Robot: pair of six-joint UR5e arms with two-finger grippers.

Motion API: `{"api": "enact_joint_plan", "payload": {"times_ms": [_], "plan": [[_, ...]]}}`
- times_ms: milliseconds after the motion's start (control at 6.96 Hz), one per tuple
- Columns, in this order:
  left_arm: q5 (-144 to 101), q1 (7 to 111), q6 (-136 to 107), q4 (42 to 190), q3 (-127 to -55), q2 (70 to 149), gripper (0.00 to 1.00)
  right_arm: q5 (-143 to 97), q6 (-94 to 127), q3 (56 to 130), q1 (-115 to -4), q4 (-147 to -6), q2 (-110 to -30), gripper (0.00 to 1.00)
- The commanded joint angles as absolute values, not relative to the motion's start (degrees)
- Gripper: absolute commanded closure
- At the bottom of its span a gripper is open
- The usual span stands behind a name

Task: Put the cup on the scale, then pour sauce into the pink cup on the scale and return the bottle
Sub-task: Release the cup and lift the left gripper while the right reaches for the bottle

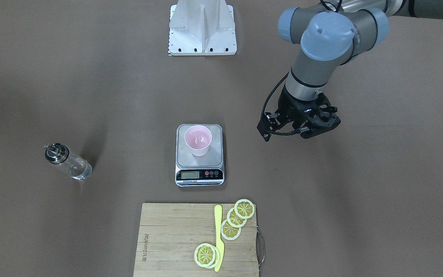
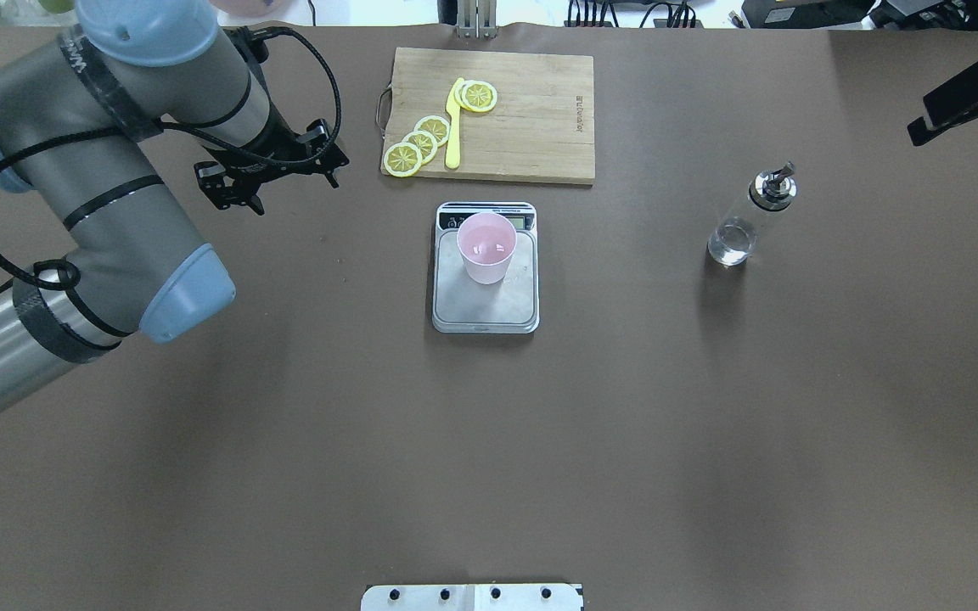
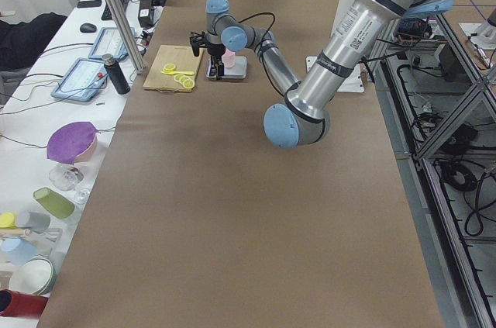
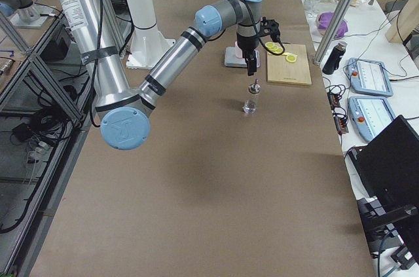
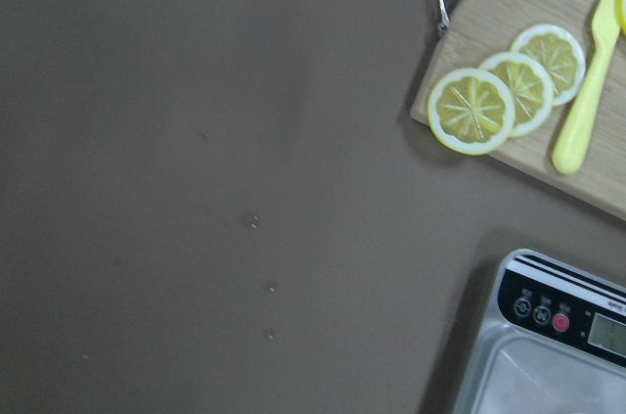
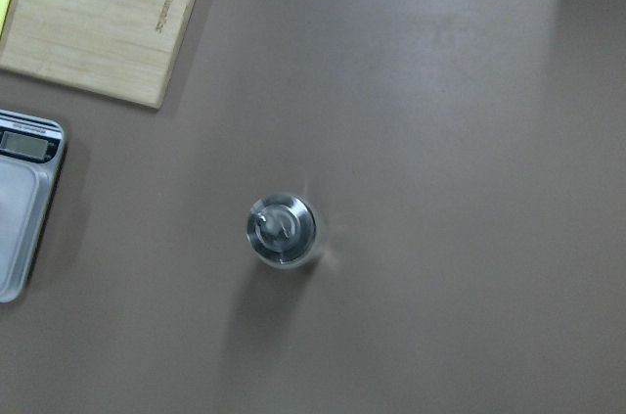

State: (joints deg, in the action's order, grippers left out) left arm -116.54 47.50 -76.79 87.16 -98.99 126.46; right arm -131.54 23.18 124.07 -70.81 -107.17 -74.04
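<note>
The cup (image 1: 198,140) stands on the scale (image 1: 190,161), bottle (image 1: 67,161) well apart.

Brown-covered table (image 2: 540,441); cluttered white side bench (image 3: 27,181), perhaps a desk.

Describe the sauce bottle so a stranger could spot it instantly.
Start at the bamboo cutting board, then the steel scale beside it, which carries the pink cup. In the overhead view the bottle stands alone on the brown table, to the scale's right. It is the only clear glass thing, capped with a shiny metal pourer.
</note>
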Motion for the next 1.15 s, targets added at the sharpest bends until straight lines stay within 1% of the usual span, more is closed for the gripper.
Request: {"api": "enact_joint_plan", "payload": {"times_ms": [0, 144, 288, 431, 575, 719, 862, 1006], "plan": [[-116.63, 48.69, -74.54, 87.1, -99.75, 124.37, 0.01, -124.25, 38.68, 125.86, -63.58, -76.29, -89.2, 0.0], [-116.72, 49.56, -71.66, 87.1, -99.84, 123.15, 0.01, -116.62, 44.07, 123.95, -58.32, -62.19, -94.69, 0.0], [-116.72, 50.09, -69.8, 87.45, -100.02, 121.48, 0.01, -111.15, 46.47, 122.45, -54.27, -58.22, -95.27, 0.0], [-116.72, 50.45, -69.35, 87.63, -99.93, 121.03, 0.01, -103.96, 49.63, 122.08, -49.36, -55.66, -96.93, 0.0], [-116.63, 50.62, -69.35, 87.71, -99.67, 120.94, 0.01, -95.8, 51.14, 120.6, -44.96, -49.89, -99.21, 0.0], [-116.63, 50.62, -69.26, 87.8, -99.49, 120.68, 0.01, -88.49, 54.28, 116.06, -40.65, -44.35, -99.92, 0.0], [-116.63, 50.62, -69.34, 87.8, -99.32, 120.59, 0.01, -83.89, 55.97, 112.01, -37.82, -40.9, -98.54, 0.0], [-116.63, 50.54, -69.35, 87.72, -99.32, 120.5, 0.01, -76.54, 58.07, 110.15, -34.05, -39.56, -96.52, 0.0]]}}
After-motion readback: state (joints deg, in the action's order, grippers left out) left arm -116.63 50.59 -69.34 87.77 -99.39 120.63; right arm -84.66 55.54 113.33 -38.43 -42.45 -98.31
